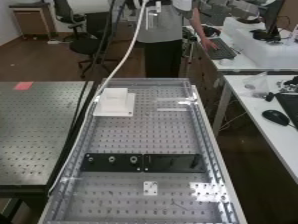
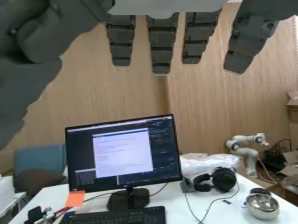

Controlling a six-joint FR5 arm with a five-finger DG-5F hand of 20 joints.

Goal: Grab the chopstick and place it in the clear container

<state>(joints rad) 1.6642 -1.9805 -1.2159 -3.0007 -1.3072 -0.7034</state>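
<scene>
In the wrist view the hand (image 2: 163, 45) hangs with its dark grey fingers straight and spread, and the thumb to one side; nothing lies between them. Behind it are a wood-panelled wall and a desk, so it points away from the bench top. I cannot make out a chopstick or a clear container on the bench (image 1: 146, 135) in the high view.
Two black strips (image 1: 112, 162) with round fittings cross the bench. A white block (image 1: 114, 100) stands on a base at its far left, and a small white plate (image 1: 150, 188) lies nearer. A white cable (image 1: 126, 57) hangs along the left side. A monitor (image 2: 123, 152) stands on the desk.
</scene>
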